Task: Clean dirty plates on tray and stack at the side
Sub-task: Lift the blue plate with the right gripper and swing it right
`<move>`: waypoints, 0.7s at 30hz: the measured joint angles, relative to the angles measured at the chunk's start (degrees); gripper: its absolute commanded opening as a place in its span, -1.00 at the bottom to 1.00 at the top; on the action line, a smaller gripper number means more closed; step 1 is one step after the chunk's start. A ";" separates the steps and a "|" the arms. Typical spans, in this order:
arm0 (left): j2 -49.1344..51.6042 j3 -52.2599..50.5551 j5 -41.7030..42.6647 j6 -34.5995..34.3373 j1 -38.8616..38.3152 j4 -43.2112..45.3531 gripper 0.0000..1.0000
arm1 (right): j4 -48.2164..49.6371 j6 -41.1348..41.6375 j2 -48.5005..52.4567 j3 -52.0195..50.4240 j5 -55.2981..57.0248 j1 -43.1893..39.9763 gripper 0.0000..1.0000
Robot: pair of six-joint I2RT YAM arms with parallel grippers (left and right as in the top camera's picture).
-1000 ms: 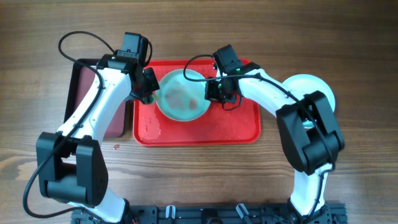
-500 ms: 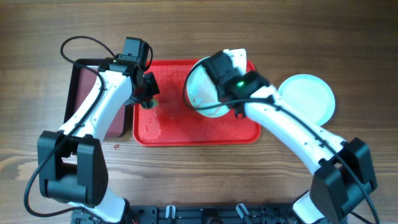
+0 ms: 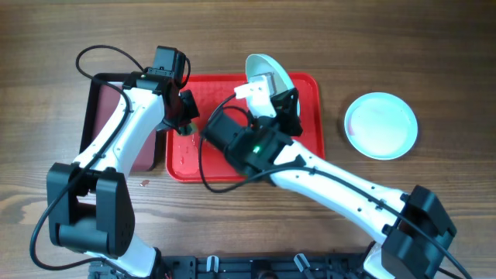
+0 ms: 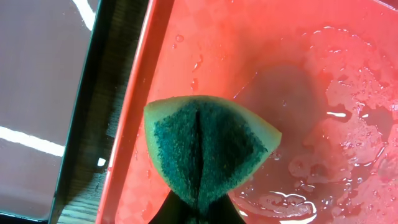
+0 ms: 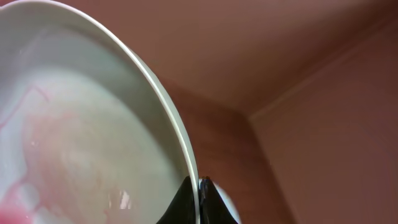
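No readable text, labels or numbers anywhere.

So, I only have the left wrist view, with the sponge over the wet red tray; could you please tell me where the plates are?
Observer: The right gripper is shut on the rim of one plate, holding it tilted on edge above the far side of the tray.
Operator: Thank you. Does it look clean?
Observer: Not quite. The right wrist view shows pink smears on its inner face.
Operator: And is anything set down at the side?
Observer: A pale turquoise plate lies flat on the table, off the tray on the right arm's side. I cannot tell whether another lies beneath it.
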 measured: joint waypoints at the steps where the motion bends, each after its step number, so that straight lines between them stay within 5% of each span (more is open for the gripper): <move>1: 0.00 0.00 0.02 0.00 0.00 0.00 -0.92 | 0.17 -0.24 0.00 0.00 1.57 0.83 -0.92; 15: 0.00 0.00 0.20 0.00 0.00 0.00 -0.92 | 1.46 -0.83 0.00 0.00 4.68 2.21 -0.91; 21: 0.00 0.00 0.20 0.07 0.00 0.02 -0.92 | 1.09 -0.28 0.00 0.00 -22.32 -2.14 -0.91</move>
